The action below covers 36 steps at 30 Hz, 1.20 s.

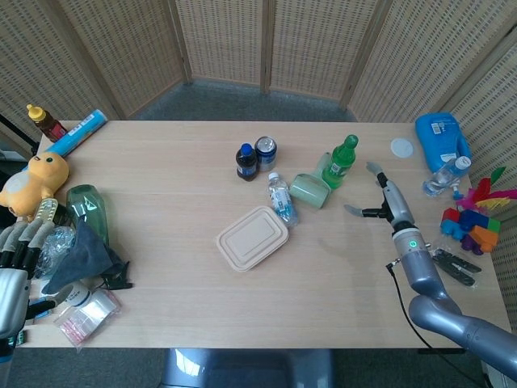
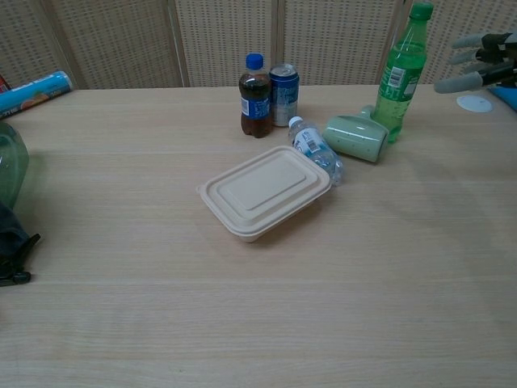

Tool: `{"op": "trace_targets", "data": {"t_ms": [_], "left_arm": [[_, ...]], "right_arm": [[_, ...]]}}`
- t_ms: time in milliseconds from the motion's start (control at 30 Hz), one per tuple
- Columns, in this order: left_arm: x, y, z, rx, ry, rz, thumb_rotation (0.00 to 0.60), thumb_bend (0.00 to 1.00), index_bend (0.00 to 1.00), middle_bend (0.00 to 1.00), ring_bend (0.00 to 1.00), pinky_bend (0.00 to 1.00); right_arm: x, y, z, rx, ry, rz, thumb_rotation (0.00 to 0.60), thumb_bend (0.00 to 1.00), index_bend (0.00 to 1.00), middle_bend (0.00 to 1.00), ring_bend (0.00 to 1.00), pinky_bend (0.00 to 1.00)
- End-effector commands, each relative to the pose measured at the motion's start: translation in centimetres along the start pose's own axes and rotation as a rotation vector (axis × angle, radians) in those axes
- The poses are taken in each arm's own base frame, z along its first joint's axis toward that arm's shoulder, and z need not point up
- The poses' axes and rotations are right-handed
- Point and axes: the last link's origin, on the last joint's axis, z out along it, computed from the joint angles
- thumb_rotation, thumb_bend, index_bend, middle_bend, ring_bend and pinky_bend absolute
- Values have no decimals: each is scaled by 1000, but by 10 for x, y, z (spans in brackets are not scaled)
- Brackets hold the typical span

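Note:
My right hand (image 1: 381, 200) hovers over the table right of the green soda bottle (image 1: 339, 162), fingers spread and holding nothing; the chest view shows it at the upper right edge (image 2: 482, 59), apart from the bottle (image 2: 401, 71). A pale green cup (image 1: 309, 190) lies on its side beside that bottle. A beige lidded box (image 1: 252, 237) sits mid-table, a small water bottle (image 1: 281, 198) lying against it. Behind stand a cola bottle (image 1: 246, 162) and a blue can (image 1: 266, 152). My left hand (image 1: 18, 263) stays at the table's left edge, fingers apart, near crumpled plastic and a dark cloth (image 1: 82, 255).
Left side: yellow plush duck (image 1: 32, 182), green glass jar (image 1: 87, 209), blue tube (image 1: 76, 133), sauce bottle (image 1: 46, 122), plastic bag (image 1: 86, 314). Right side: blue jug (image 1: 442, 139), white lid (image 1: 401, 147), water bottle (image 1: 445, 175), colourful toys (image 1: 474, 222), black pliers (image 1: 454, 267).

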Motion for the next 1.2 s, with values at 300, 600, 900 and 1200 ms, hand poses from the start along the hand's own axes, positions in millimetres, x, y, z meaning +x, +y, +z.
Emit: {"op": "trace_targets", "data": {"t_ms": [300, 600, 900, 1200], "left_arm": [[-10, 3, 0, -11, -16, 29, 600, 0, 0, 0, 0, 0], [-17, 3, 0, -15, -25, 55, 600, 0, 0, 0, 0, 0], [-21, 2, -1, -14, -27, 72, 600, 0, 0, 0, 0, 0], [-23, 1, -1, -13, -30, 84, 600, 0, 0, 0, 0, 0]], "right_arm": [[3, -11, 41, -34, 8, 20, 551, 0, 0, 0, 0, 0], [8, -30, 61, -45, 24, 69, 549, 0, 0, 0, 0, 0], [9, -40, 74, -70, 53, 133, 549, 0, 0, 0, 0, 0], [-1, -58, 86, -69, 113, 153, 549, 0, 0, 0, 0, 0]]}}
